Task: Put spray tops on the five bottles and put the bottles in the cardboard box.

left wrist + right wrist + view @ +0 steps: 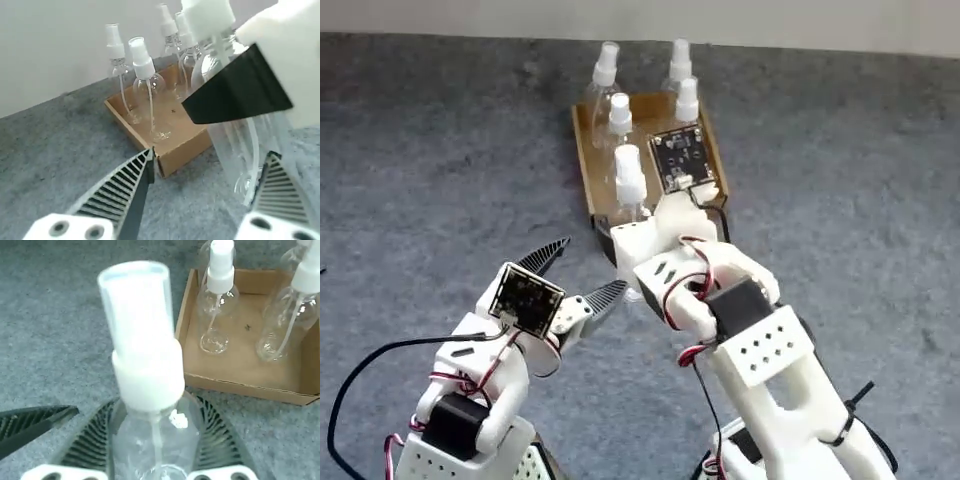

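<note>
**Fifth bottle held just in front of the box**

The right arm (760, 340) was stretched over the grey, carpet-like worktop (440, 150) toward the far side. The right jaws were closed around the body of a clear plastic bottle with a white spray top (145, 365), with one black ribbed jaw on each side of it. This held bottle was upright. It was outside the shallow brown cardboard box (582, 150), just on the near side of the box's near wall. Whether its base touched the worktop, I could not tell.

Inside the box stood two more clear bottles with white spray tops. The left inner bottle (620, 115) and the right inner bottle (687, 98) were both upright and apart from each other. Two further capped bottles, the far left bottle (607, 62) and the far right bottle (680, 58), stood at the far wall of the box. It was not clear whether they were inside the box or just behind it.

The left arm (470, 400) was at the near left of the worktop. The left jaws were wide open and held nothing. They pointed toward the far right, at the held bottle, and stood near it on its near left side. One tip came close to the right arm, but I could not tell if they touched.
</note>
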